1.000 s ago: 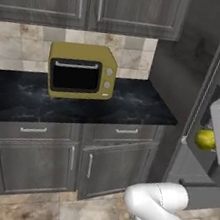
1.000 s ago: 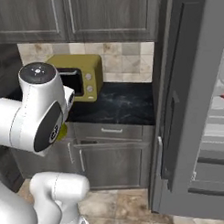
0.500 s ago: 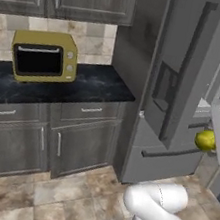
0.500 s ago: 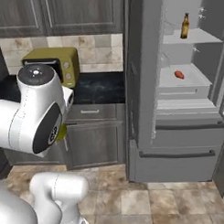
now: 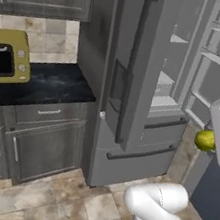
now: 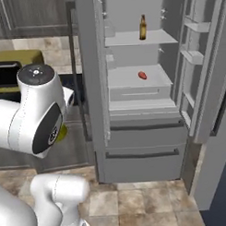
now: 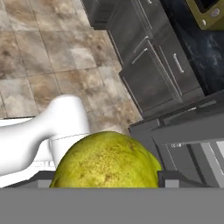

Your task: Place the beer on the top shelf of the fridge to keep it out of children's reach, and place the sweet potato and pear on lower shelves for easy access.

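Note:
A yellow-green pear (image 7: 107, 162) sits between the fingers of my gripper (image 7: 105, 180), which is shut on it. From the left base view the pear (image 5: 204, 140) hangs at the right edge under my gripper (image 5: 209, 145), in front of the open fridge (image 5: 125, 150). A sliver of the pear (image 6: 63, 132) peeks out behind my arm. Inside the fridge (image 6: 139, 146), the brown beer (image 6: 142, 27) stands upright on the top shelf (image 6: 126, 39). The orange-red sweet potato (image 6: 142, 75) lies on one of the lower shelves (image 6: 127, 79).
The fridge's right door (image 6: 203, 74) swings out wide with bins on it; the left door (image 5: 134, 70) stands out toward me. A yellow toaster oven (image 5: 6, 59) sits on the dark counter (image 5: 50, 84) over grey cabinets (image 5: 36, 140). Tiled floor (image 6: 145, 201) lies ahead.
The whole picture has shifted from the counter to the open fridge, so the base has moved. The pear has stayed in my gripper throughout.

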Robot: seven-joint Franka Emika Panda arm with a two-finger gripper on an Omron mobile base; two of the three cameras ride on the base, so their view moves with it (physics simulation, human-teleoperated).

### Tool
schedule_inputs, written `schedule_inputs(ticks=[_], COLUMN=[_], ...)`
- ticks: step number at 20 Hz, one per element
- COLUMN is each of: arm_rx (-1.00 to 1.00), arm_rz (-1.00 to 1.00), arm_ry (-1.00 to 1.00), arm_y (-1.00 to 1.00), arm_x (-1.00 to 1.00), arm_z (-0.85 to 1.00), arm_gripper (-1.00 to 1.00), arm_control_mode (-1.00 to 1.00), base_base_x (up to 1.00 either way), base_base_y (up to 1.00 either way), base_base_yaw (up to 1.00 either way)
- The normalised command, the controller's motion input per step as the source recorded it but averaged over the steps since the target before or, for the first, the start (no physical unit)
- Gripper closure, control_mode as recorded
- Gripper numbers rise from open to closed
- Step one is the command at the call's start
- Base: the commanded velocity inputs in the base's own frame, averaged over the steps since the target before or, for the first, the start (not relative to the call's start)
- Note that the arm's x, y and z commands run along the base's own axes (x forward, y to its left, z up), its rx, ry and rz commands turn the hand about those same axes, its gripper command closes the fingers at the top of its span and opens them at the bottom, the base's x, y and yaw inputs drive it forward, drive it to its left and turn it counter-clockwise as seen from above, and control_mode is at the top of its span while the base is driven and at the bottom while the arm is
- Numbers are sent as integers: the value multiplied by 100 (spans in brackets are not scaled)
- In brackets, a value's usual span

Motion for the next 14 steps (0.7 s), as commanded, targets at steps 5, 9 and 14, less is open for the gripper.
schedule_inputs(ticks=[5, 9, 14], arm_rx=[0, 0, 0], arm_rz=[0, 0, 0], arm_ry=[0, 0, 0], arm_y=[0, 0, 0], arm_x=[0, 0, 0], arm_z=[0, 0, 0], arm_gripper=[100, 100, 100], arm_control_mode=[100, 100, 100], base_base_x=[20, 27, 30], base_base_y=[-86, -73, -49], base_base_yaw=[5, 23, 35])
